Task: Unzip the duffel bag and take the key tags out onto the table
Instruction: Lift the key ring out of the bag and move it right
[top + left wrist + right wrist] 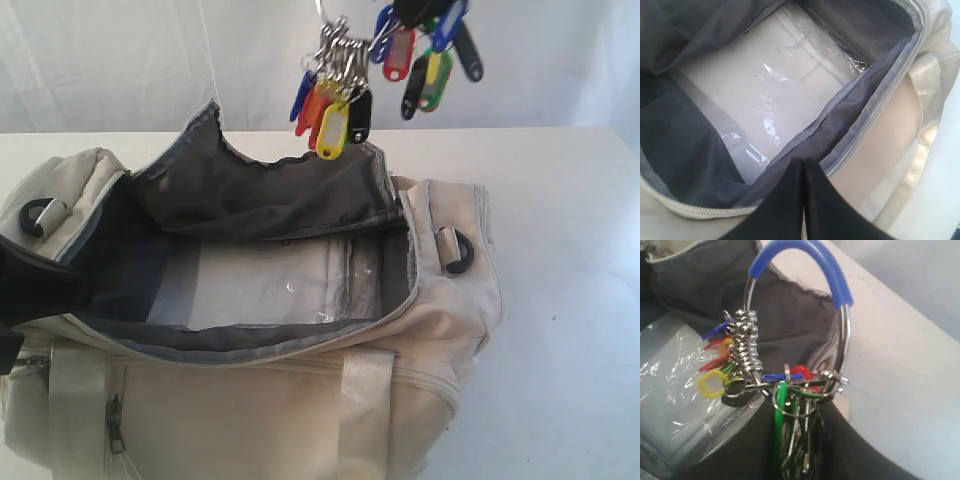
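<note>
One bunch of key tags (pixel 333 128) is up in the air, clear of the bag. In the exterior view it hangs above the far rim in two clusters: five on the left in blue, red, orange, yellow and black, and a second handful higher on the right that I can't count for sure. The right fingers (pixel 850 455) are clenched on the bunch, and its one big ring (pixel 832 272) with a blue sleeve sticks out past them. Below sits the single duffel bag (pixel 250 410), zip undone and mouth gaping, with its dark lining flap (pixel 260 185) standing at the back and one plastic-wrapped pale panel (pixel 260 285) on its floor. Two black D-rings (pixel 458 250) show, one at each end, and two pale straps (pixel 365 400) on the near side. The left fingers (pixel 775 210) are pinched on the bag's rim. The bag rests on the white surface (pixel 570 300).
</note>
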Robot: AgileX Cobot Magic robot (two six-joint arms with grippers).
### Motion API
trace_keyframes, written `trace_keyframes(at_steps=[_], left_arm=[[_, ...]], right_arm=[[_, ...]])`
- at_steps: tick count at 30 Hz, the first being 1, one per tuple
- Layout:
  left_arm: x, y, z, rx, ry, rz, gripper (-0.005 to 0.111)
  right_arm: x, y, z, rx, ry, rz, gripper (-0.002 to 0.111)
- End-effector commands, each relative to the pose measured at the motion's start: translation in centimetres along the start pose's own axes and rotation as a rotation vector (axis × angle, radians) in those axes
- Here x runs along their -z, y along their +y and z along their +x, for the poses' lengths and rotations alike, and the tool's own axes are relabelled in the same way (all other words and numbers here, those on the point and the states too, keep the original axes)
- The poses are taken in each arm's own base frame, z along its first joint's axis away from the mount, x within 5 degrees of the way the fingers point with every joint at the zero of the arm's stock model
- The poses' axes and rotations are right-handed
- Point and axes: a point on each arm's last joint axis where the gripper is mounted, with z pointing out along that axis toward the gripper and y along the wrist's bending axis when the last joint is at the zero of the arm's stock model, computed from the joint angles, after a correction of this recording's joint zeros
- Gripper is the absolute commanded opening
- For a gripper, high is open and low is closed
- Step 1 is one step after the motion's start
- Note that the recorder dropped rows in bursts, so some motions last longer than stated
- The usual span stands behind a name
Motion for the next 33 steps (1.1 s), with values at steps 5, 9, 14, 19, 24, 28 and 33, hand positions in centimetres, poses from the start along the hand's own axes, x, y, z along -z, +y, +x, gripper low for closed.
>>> trace_keyframes(at_steps=[5,9,14,19,24,28,33], left_arm=[[0.1,-0.3,0.1,0.008,-0.006,0.020,0.000],[0.1,-0.3,0.1,0.008,-0.006,0.020,0.000],[0.1,-0.4,0.1,0.007,-0.004,0.023,0.000],[0.0,-0.7,0.1,-0.007,-0.001,0.040,0.000],[0.0,-0.8,0.1,-0.010,0.000,0.045,0.000],[0.0,-0.8,0.1,-0.010,0.000,0.045,0.000],[0.0,-0.8,0.1,-0.010,0.000,0.045,0.000]], right_arm=[[5.3,-2.6,2.9,-0.086,-0.066,0.112,0.000],[5.2,-3.0,5.7,-0.116,0.001,0.130,0.000],[4.8,-3.0,9.1,-0.153,0.076,0.145,0.000],[4.0,-3.4,12.2,-0.191,0.167,0.194,0.000],[1.9,-3.7,15.0,-0.226,0.282,0.196,0.000],[-0.3,-3.9,17.5,-0.268,0.367,0.190,0.000],[-3.8,-4.2,20.0,-0.333,0.411,0.140,0.000]])
